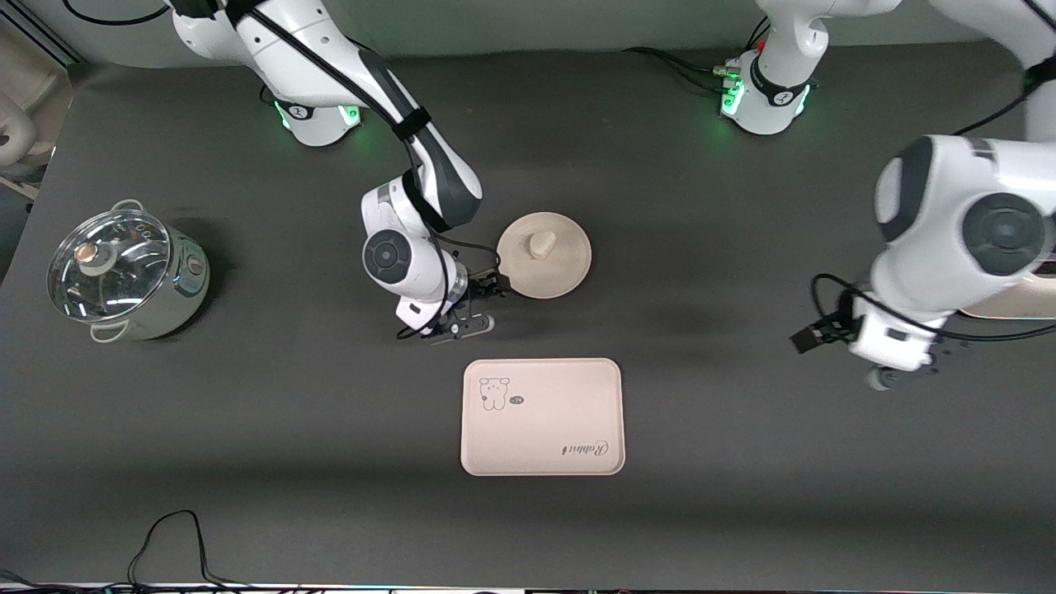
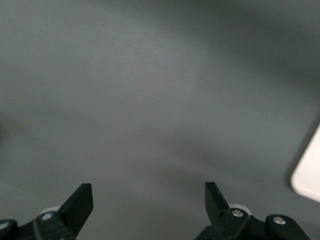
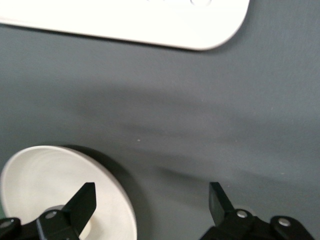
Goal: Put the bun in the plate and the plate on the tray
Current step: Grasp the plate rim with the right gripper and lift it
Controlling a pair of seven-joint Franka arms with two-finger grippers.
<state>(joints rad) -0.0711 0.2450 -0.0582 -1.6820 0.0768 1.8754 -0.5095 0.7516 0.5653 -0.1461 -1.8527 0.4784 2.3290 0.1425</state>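
The round cream plate (image 1: 557, 272) lies on the dark table with the small white bun (image 1: 541, 243) on it. The rectangular tray (image 1: 542, 417) with the rabbit drawing lies nearer to the front camera than the plate. My right gripper (image 1: 483, 304) is open at the plate's rim, on the side toward the right arm's end. In the right wrist view the right gripper (image 3: 151, 192) has one finger over the plate (image 3: 45, 175) and the other over bare table; the tray (image 3: 150, 20) shows there too. My left gripper (image 1: 899, 363) moves open and empty over bare table (image 2: 148, 192).
A cream-white pot with a glass lid (image 1: 124, 276) stands toward the right arm's end. A cream object (image 1: 1015, 305) sits at the left arm's end, partly hidden by the left arm. Cables (image 1: 173, 536) lie along the table's near edge.
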